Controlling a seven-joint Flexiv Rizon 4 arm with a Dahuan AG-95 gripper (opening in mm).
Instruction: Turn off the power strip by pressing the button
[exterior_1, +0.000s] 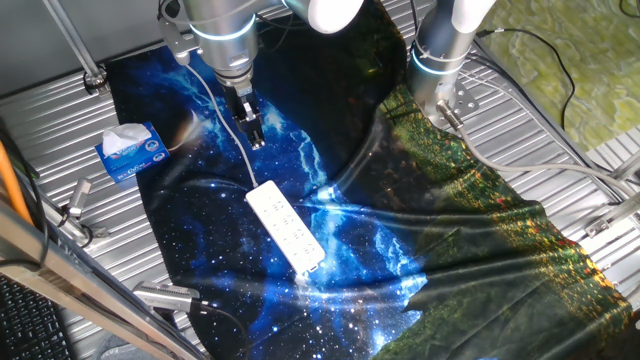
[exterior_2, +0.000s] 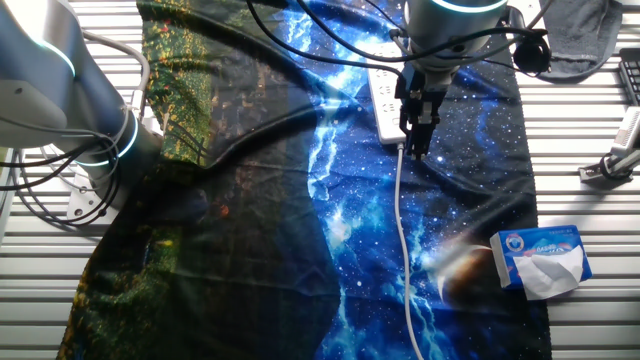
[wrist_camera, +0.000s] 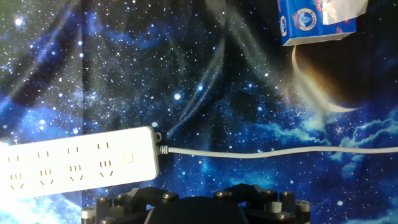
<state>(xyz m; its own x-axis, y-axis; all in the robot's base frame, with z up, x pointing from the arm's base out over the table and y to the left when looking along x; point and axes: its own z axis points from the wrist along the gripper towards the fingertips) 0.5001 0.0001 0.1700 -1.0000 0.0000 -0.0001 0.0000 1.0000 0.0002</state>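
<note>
The white power strip (exterior_1: 286, 229) lies flat on the starry blue cloth, and its thin white cord (exterior_1: 232, 125) runs toward the arm's base. The strip also shows in the other fixed view (exterior_2: 386, 98) and in the hand view (wrist_camera: 68, 163). The button (wrist_camera: 128, 156) is a small pale square at the corded end. My gripper (exterior_1: 257, 140) points down over the cord, just past the strip's corded end and above the cloth. It also shows in the other fixed view (exterior_2: 418, 150). In the hand view only the black hand base shows, and the fingertips are hidden. Both fixed views show the fingertips clearly.
A blue-and-white tissue box (exterior_1: 130, 152) sits on the cloth's edge left of the cord. A second arm's base (exterior_1: 440, 60) stands at the back right. The cloth (exterior_1: 420, 250) is wrinkled over a ribbed metal table (exterior_1: 60, 120). Metal clamps (exterior_1: 75, 205) lie at the left.
</note>
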